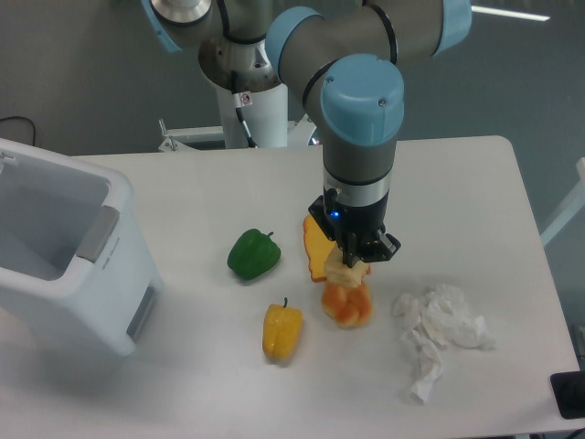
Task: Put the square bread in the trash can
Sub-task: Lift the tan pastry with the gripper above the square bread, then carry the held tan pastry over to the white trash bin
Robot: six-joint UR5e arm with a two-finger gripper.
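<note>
1. Pale tan and flat, the bread point(345, 273) sits between the fingers of the gripper point(350, 266), high above the worktop. Only a small part of the bread shows below the fingers.
2. The gripper appears clenched on the bread, one finger on each side; the hold looks real, though whether the slice is lifted clear or touches the orange food beneath is not clear.
3. The arm comes straight down over the spot, which suits a pinch from above on a thin slice among close neighbours.
4. An orange slab point(316, 247) lies on the worktop well below the gripper, not touching it.
5. The bread seems held on edge, its flat faces against the finger pads. Being square, it has no real long axis; its visible edge runs roughly level, picture left to right. How much it tilts is hidden by the fingers.
6. The bin point(69, 261) stands well apart at picture left, open mouth up, so the drop calls for a long carry across.
7. A green pepper point(254, 253) and a yellow pepper point(281, 331) lie between the bread and the bin, low enough to pass over. Crumpled white paper point(441, 329) lies on the other side, out of the way.
</note>
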